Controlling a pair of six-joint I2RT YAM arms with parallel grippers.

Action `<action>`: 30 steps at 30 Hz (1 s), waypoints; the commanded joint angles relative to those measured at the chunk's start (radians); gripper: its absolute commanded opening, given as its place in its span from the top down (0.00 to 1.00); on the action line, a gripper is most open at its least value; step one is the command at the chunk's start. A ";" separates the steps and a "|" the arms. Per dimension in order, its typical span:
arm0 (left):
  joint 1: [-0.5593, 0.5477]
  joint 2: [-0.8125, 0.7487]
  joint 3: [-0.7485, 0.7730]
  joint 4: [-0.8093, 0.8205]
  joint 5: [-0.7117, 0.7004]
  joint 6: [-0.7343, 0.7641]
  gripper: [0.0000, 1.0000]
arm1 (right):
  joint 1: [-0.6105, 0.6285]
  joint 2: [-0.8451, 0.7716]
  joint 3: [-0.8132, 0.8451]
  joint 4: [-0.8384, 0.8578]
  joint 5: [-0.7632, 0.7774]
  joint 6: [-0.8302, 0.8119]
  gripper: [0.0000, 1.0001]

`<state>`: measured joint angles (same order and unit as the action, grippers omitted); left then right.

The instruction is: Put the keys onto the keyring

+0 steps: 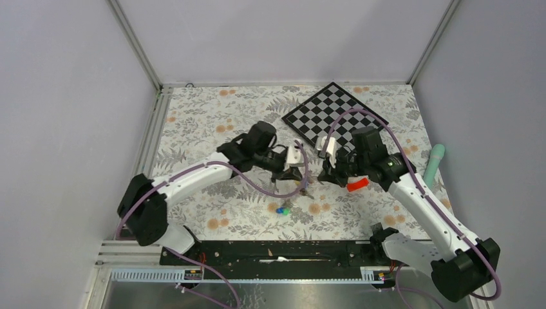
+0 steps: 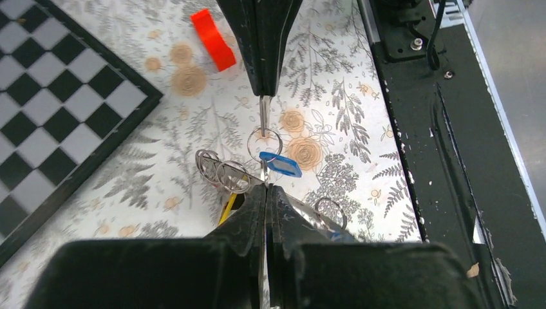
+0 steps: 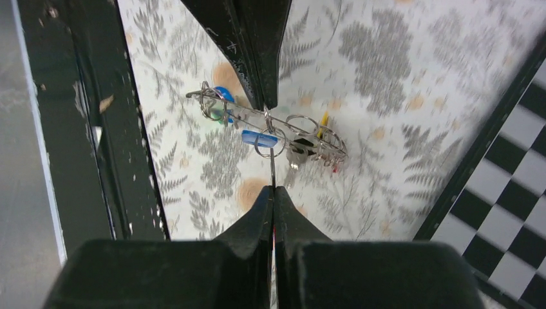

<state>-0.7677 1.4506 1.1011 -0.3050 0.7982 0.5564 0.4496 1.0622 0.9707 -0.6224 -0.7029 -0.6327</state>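
Note:
My left gripper (image 2: 265,188) is shut on the keyring (image 3: 241,114), a thin grey band seen edge-on in the right wrist view. Several small key rings (image 2: 219,170) hang on it, with a yellow tag (image 2: 226,206) beneath. My right gripper (image 3: 273,188) faces it and is shut on the shaft of a key with a blue tag (image 3: 259,136). That key's small ring (image 2: 264,143) touches the keyring. In the top view the two grippers (image 1: 293,172) (image 1: 324,172) meet tip to tip above the table. A blue and a green tag (image 1: 282,210) show just below them.
A red oblong block (image 1: 357,185) lies under the right arm. The black-and-white chequered board (image 1: 335,116) lies at the back. A teal object (image 1: 434,162) lies at the far right. The black base rail (image 1: 277,251) runs along the near edge.

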 commanded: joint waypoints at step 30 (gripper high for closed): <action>-0.061 0.134 -0.211 0.182 -0.123 -0.078 0.62 | -0.138 -0.072 -0.267 -0.246 0.488 -0.262 1.00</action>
<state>-0.8757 1.6562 0.8963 -0.1627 0.6758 0.4877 0.3176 0.9516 0.7086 -0.8822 -0.2867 -0.8612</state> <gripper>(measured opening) 0.352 0.014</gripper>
